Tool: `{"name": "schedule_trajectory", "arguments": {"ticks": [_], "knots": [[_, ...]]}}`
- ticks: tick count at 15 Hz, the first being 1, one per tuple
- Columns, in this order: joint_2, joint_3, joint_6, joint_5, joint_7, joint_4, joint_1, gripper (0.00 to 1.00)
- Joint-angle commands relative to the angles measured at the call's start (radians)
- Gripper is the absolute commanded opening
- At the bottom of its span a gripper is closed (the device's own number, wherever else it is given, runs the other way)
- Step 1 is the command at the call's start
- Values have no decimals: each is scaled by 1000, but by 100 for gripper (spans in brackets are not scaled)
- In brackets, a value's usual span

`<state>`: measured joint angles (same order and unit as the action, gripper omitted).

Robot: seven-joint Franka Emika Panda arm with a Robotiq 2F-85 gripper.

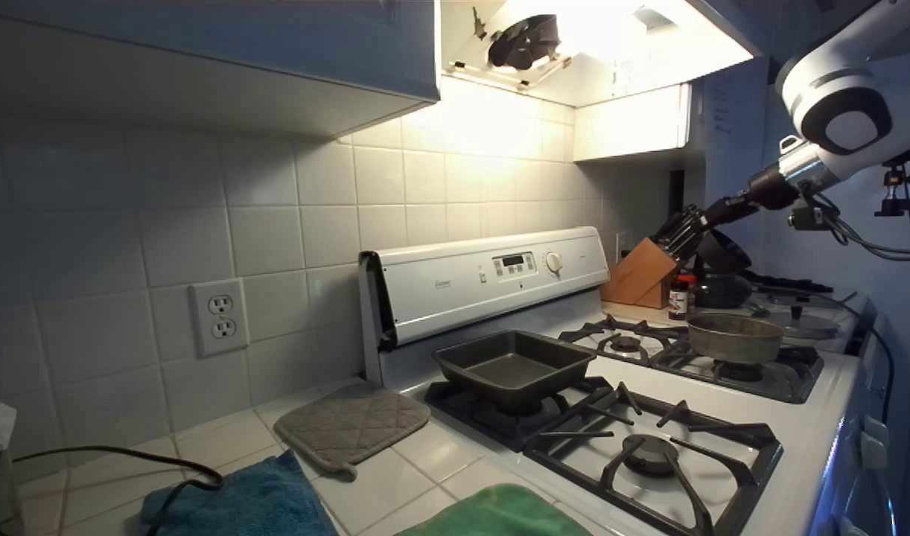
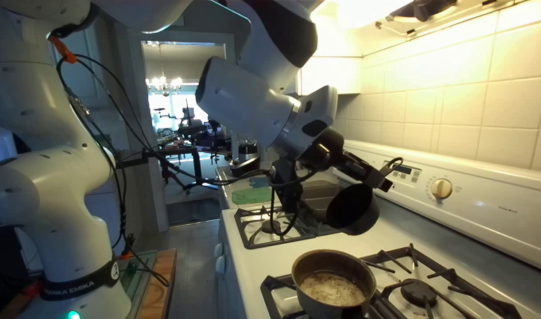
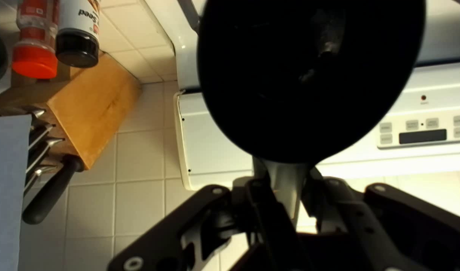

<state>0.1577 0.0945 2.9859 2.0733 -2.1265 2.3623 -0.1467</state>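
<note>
The white stovetop [image 1: 801,418] carries black grates [image 1: 732,428], with a square dark pan [image 1: 514,366] and a round pot [image 1: 734,341] resting on them; the tiled counter [image 1: 395,480] beside it carries a gray quilted potholder [image 1: 354,424], a blue towel [image 1: 258,499] and a green cloth [image 1: 500,514].

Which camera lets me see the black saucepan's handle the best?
The wrist view: it shows the handle up close, held in the gripper, and where it meets the black saucepan. Both exterior views show the saucepan smaller, with its handle mostly hidden or hard to make out.
</note>
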Motion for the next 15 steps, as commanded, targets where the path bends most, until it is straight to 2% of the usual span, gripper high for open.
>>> {"name": "schedule_trajectory", "arguments": {"ticks": [1,4,9,14,15], "knots": [[-100,-1,101,-170,191,-60,33,6],[-178,-10,138,-370,394,-66,34,6],[-280,28,109,-733,731,-46,22,6],[-313,86,57,-1113,1063,-38,1,6],[-311,146,34,-1190,1136,-40,43,6]]}}
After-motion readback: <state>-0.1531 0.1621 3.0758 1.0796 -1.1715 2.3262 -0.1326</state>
